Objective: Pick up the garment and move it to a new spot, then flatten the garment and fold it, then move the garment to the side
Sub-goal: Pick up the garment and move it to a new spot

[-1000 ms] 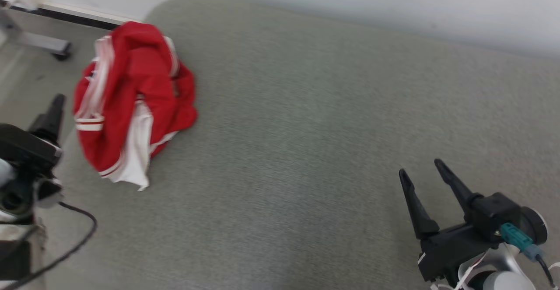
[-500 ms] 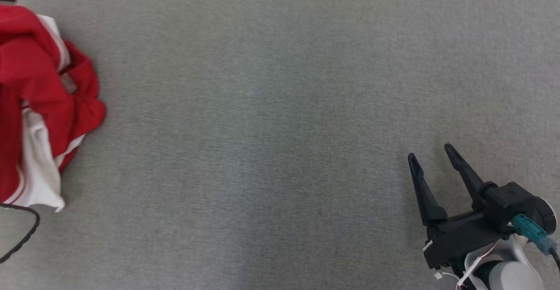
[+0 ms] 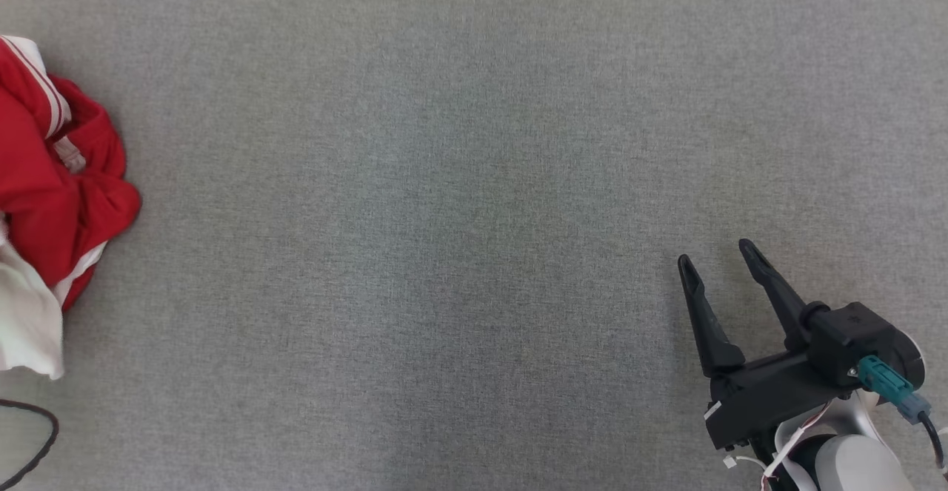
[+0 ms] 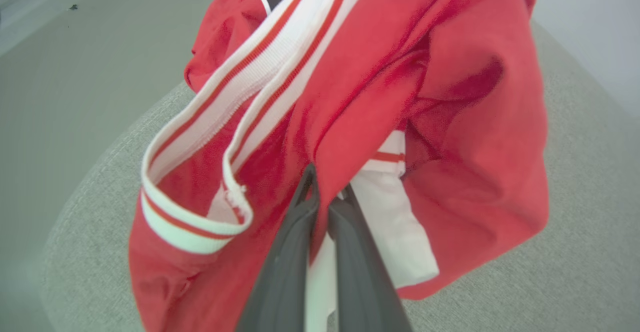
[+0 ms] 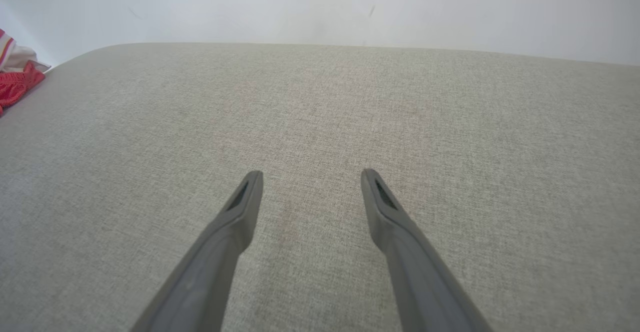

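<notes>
Left claw [image 4: 325,192]: fingers together, clamped on a red fold of the garment [image 4: 450,121]. Garment: red and white, bunched at the left edge of the grey cushion [image 3: 444,217]. Right claw [image 3: 714,252]: fingers apart, empty, over the near right.

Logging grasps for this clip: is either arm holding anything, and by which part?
The left fingers pinch the garment by a red fold beside its white panel. The right fingers are open, empty.
</notes>
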`<state>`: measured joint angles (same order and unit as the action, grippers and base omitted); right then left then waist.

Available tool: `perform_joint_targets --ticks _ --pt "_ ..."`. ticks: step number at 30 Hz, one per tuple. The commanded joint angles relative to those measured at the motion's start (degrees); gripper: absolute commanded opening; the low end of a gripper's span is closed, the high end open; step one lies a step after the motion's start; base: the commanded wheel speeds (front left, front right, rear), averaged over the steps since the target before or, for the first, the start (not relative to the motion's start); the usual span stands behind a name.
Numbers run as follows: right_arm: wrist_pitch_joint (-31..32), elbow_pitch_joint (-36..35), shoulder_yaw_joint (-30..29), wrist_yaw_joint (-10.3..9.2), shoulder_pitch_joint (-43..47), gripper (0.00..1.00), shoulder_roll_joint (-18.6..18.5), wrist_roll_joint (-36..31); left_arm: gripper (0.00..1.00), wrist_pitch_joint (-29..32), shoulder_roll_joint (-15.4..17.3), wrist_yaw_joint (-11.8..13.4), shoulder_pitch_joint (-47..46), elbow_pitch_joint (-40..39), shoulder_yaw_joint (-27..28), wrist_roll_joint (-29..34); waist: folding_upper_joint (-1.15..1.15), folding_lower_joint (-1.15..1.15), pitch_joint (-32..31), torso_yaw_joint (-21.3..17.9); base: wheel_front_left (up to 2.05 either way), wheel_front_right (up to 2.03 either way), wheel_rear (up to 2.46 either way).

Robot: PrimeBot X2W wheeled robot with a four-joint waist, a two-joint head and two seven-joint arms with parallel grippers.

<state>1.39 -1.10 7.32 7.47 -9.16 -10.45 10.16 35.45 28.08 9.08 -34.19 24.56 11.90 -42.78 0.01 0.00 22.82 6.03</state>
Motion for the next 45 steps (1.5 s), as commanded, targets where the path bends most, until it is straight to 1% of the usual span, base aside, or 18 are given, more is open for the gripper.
perform_joint_targets --ticks 1,6,10,13,17,19,21,23,25,29,30,31,33,35,40,45 --pt "-0.53 0.13 -0.10 0.05 0.51 1.00 0.35 0.50 0.00 -0.33 0.52 -0.04 0.69 -0.35 0.02 0.51 -0.01 0.00 -0.94 0.10 0.00 0.00 0.00" --pt "-1.43 1.58 0.17 0.06 1.05 1.00 1.36 1.00 0.00 -0.74 1.29 -0.27 1.14 -3.10 0.85 -0.21 -0.01 0.00 -3.60 0.49 0.00 0.00 0.00" --pt "-2.41 3.03 -0.13 0.05 1.43 1.00 2.27 1.48 0.00 -1.18 1.66 -0.61 -0.60 -6.48 1.03 -0.67 -0.01 0.00 -6.45 0.85 0.00 0.00 0.00" --pt "-3.11 4.21 -0.38 0.06 2.02 1.00 3.09 1.69 0.00 -1.27 2.00 -1.56 -2.14 -8.77 -0.11 0.08 -0.01 0.00 -9.09 0.69 0.00 0.00 0.00" --pt "-4.20 5.61 -1.64 0.06 3.52 1.00 4.49 1.68 0.00 -0.76 2.59 -3.13 -7.95 -12.68 -3.06 0.92 -0.01 0.00 -13.47 -0.32 0.00 0.00 0.00" --pt "-4.61 6.11 -2.26 0.06 4.33 1.00 4.96 1.61 0.00 -1.11 1.54 -3.81 -10.92 -13.80 -4.77 1.07 -0.01 0.00 -15.10 -1.12 0.00 0.00 0.00" --pt "-4.97 6.50 -3.01 0.05 5.33 1.00 5.38 1.76 0.00 -1.61 0.34 -5.53 -13.73 -14.66 -7.02 1.14 -0.01 0.00 -16.62 -2.01 0.00 0.00 0.00" --pt "-5.16 6.97 -3.62 0.06 6.45 1.00 5.76 2.05 0.00 -1.74 -2.28 -6.62 -16.09 -14.50 -8.63 -0.40 -0.01 0.00 -18.34 -2.99 0.00 0.00 0.00" --pt "-5.17 7.17 -3.95 0.06 7.54 1.00 6.10 1.95 0.00 -2.33 -3.46 -7.79 -18.21 -13.57 -10.33 -0.31 -0.01 0.00 -19.85 -4.36 0.00 0.00 0.00" --pt "-4.62 6.88 -3.92 0.05 9.06 1.00 6.31 1.58 0.00 -3.43 -7.51 -9.89 -21.01 -11.90 -13.67 -1.16 -0.01 0.00 -22.25 -8.00 0.00 0.00 0.00" --pt "-4.56 6.70 -3.84 0.05 9.37 1.00 6.33 1.50 0.00 -3.65 -8.23 -10.36 -21.46 -11.68 -14.24 -1.33 -0.01 0.00 -22.74 -9.08 0.00 0.00 0.00" --pt "-4.56 6.70 -3.84 0.05 9.37 1.00 6.33 1.50 0.00 -3.65 -8.23 -10.36 -21.46 -11.68 -14.24 -1.33 -0.01 0.00 -22.74 -9.08 0.00 0.00 0.00" --pt "-4.03 6.09 -3.98 0.06 9.91 1.00 6.51 1.38 0.00 -3.85 -10.16 -11.21 -22.44 -11.38 -15.46 -2.04 -0.01 0.00 -23.17 -10.80 0.00 0.00 0.00" --pt "-3.48 5.51 -3.78 0.06 10.33 1.00 6.60 1.31 0.00 -4.27 -12.26 -12.08 -22.62 -11.13 -16.74 -2.57 -0.01 0.00 -23.41 -12.73 0.00 0.00 0.00" --pt "-2.08 4.18 -2.74 0.05 10.48 1.00 6.49 1.11 0.00 -3.97 -15.73 -14.15 -20.08 -11.18 -20.89 -3.69 -0.01 0.00 -23.38 -18.07 0.00 0.00 0.00" --pt "-1.04 3.14 -1.74 0.05 10.64 1.00 6.23 1.31 0.00 -4.91 -18.27 -15.00 -16.50 -10.65 -24.41 -3.35 -0.01 0.00 -22.74 -23.31 0.00 0.00 0.00"
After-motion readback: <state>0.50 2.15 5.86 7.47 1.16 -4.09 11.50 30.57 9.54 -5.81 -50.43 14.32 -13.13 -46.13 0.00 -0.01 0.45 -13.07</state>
